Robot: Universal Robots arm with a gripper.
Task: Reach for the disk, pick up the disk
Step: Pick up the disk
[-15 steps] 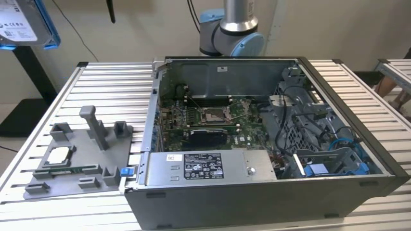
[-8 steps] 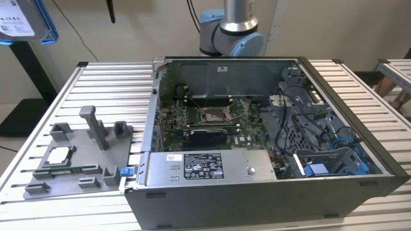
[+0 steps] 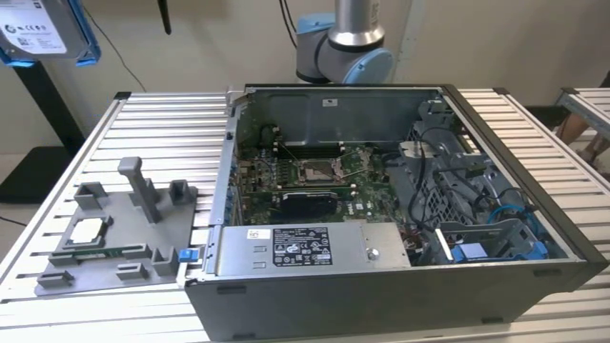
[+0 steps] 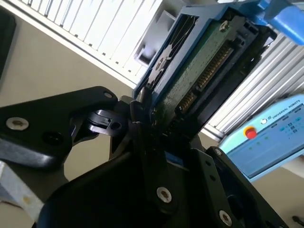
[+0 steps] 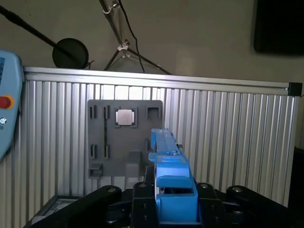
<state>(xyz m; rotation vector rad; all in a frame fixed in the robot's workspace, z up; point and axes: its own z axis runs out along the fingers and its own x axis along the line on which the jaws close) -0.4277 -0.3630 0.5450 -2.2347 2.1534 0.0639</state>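
Note:
The disk hangs high at the exterior view's upper left, above the table's left edge, with its white label and blue side rails showing. In the second wrist view the disk shows its green circuit board and connector, and my gripper is shut on its lower end with a black finger pressed on one side. In the first wrist view the disk is seen edge-on along a blue rail and rises from between the fingers of my gripper.
A grey fixture plate with a small square chip lies on the slatted table, left of the open computer case. The arm's base stands behind the case. A light-blue pendant sits off the table.

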